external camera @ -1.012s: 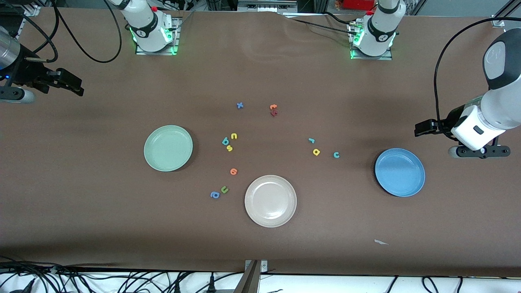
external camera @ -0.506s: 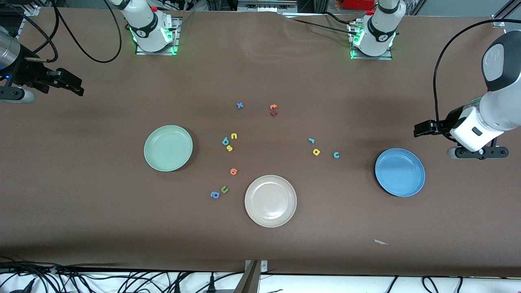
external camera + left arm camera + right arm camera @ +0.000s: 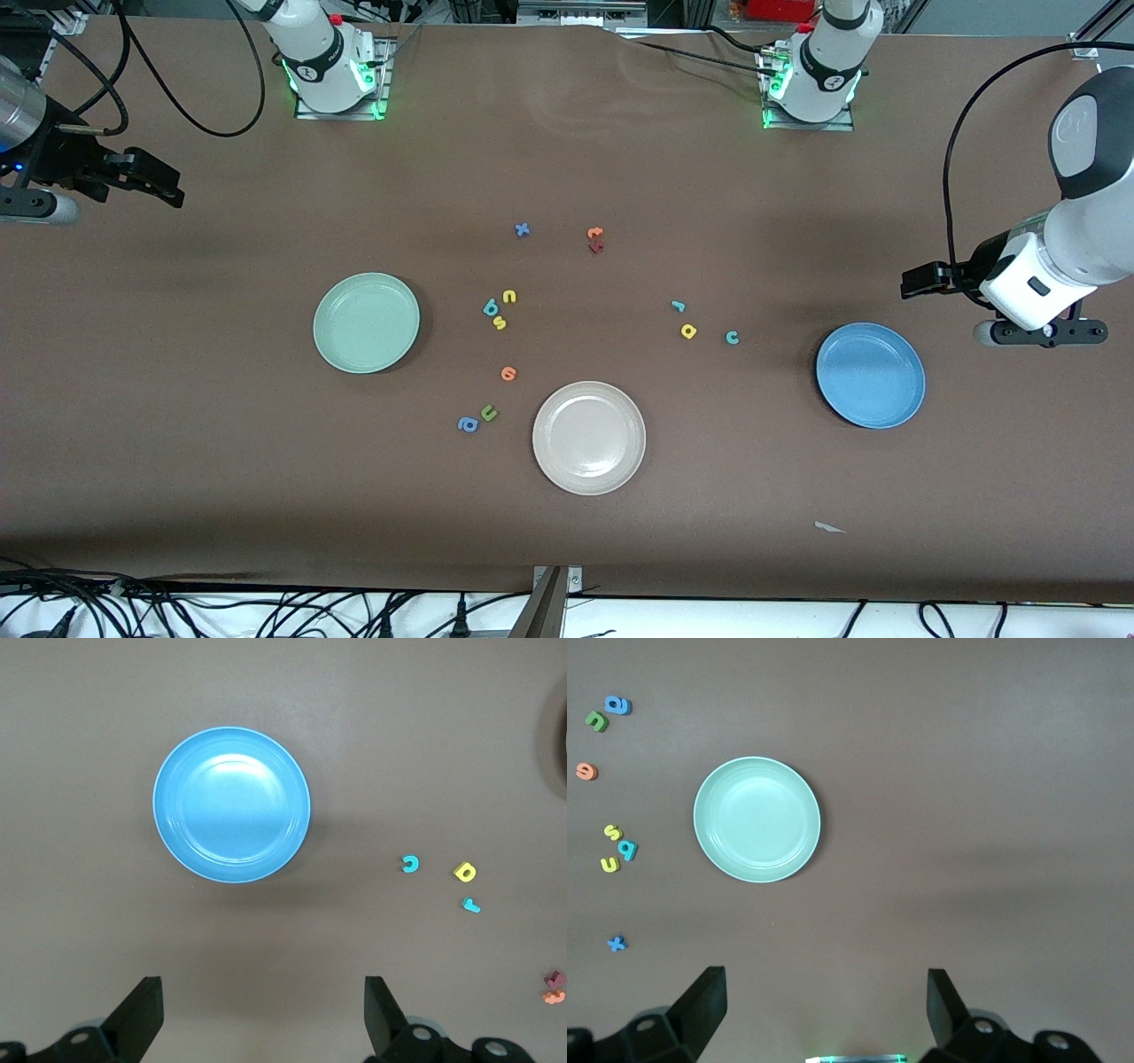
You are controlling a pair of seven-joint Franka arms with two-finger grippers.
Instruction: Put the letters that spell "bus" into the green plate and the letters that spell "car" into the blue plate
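The green plate [image 3: 366, 322] [image 3: 757, 819] lies toward the right arm's end of the table. Beside it sit the teal b [image 3: 489, 308] [image 3: 627, 850], yellow u [image 3: 508, 296] [image 3: 609, 865] and yellow s [image 3: 500, 323] [image 3: 613, 830]. The blue plate [image 3: 870, 375] [image 3: 232, 804] lies toward the left arm's end, with the teal r [image 3: 678, 307] [image 3: 471, 904], yellow a [image 3: 688, 331] [image 3: 465, 872] and teal c [image 3: 732, 337] [image 3: 408, 865] on the table beside it. My left gripper [image 3: 917, 282] [image 3: 264, 1010] hangs open and empty over bare table by the blue plate. My right gripper [image 3: 151, 182] [image 3: 826, 1005] hangs open and empty at the right arm's end.
A cream-white plate [image 3: 588, 437] sits nearer the front camera, mid-table. Stray letters lie around: blue x [image 3: 522, 229], orange letter [image 3: 595, 233] touching a red one [image 3: 595, 247], orange e [image 3: 508, 373], green u [image 3: 488, 412], blue a [image 3: 467, 424]. A paper scrap [image 3: 828, 528] lies near the front edge.
Both arms have barely shifted. Plates and letters lie where they were.
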